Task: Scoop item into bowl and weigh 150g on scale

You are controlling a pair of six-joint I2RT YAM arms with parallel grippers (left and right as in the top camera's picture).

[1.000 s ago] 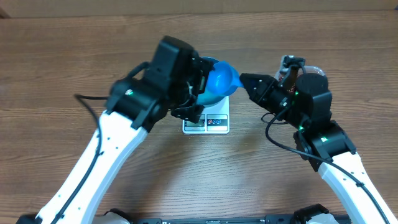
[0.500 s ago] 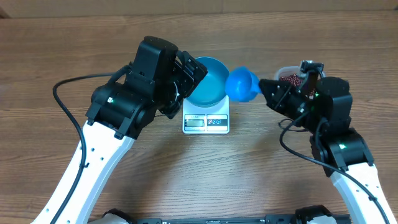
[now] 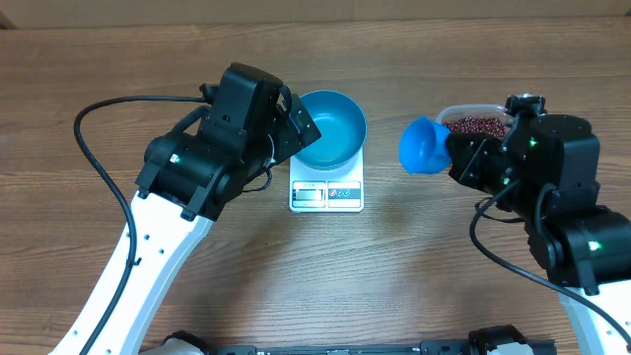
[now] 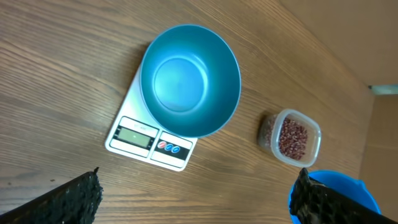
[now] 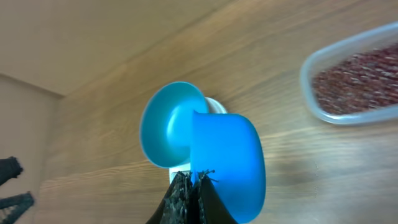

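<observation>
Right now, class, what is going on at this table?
The right claw is shut on a blue scoop, held between the bowl and the tub of beans. The bowl sits on the scale and looks empty. The left claw hangs open beside the bowl, holding nothing.

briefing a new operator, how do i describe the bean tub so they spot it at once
On the wooden table, find the white scale under the teal bowl, then look to the robot's right. The tub sits there beside the blue scoop in the right claw: clear plastic, red-brown beans inside, the only see-through container.
</observation>
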